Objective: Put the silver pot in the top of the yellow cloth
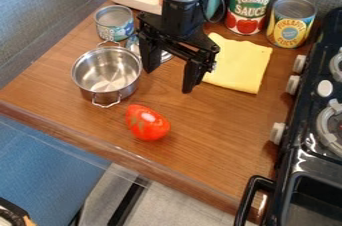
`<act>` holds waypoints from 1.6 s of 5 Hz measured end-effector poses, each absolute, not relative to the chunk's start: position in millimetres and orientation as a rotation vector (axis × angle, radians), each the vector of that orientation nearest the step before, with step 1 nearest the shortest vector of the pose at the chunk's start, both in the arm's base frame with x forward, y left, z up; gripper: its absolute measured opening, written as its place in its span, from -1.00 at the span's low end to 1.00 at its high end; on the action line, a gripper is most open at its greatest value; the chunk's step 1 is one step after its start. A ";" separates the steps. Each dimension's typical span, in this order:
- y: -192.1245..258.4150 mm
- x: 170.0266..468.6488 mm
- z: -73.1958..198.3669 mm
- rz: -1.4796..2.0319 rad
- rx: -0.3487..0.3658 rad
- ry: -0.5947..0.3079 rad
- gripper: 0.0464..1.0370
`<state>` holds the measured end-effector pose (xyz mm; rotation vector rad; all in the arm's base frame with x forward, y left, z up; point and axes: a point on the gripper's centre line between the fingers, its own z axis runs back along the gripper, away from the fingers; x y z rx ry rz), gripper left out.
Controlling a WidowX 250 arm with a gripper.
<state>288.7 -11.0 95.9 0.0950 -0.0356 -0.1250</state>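
"Camera view: where's the round, silver metal pot (107, 74)?"

"Upright, just left of the black two-finger jaws (169, 80) as seen here."

"And they're…?"

"Spread wide, empty; the flat yellow fabric cloth (240, 65) lies right of them."

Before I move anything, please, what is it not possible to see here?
In the camera view:
Shiny thing: partly hidden behind the gripper; I cannot tell what it is.
Yellow cloth: one side is partly behind the gripper.
Stove: cut off by the right edge.
Dark object, lower-left corner: cut off by the edge.
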 end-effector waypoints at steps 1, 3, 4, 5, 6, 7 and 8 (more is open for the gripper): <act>-10.7 286.5 86.0 -0.122 0.096 0.004 0.93; 17.5 317.9 80.5 0.014 0.071 0.006 0.93; 41.5 337.0 77.0 0.111 0.059 0.005 0.93; 55.2 344.8 66.8 0.154 0.072 0.027 0.93; 65.5 341.9 51.4 0.162 0.113 0.069 0.93; 78.0 337.7 43.1 0.183 0.157 0.089 0.93; 86.7 334.7 29.0 0.201 0.186 0.122 0.81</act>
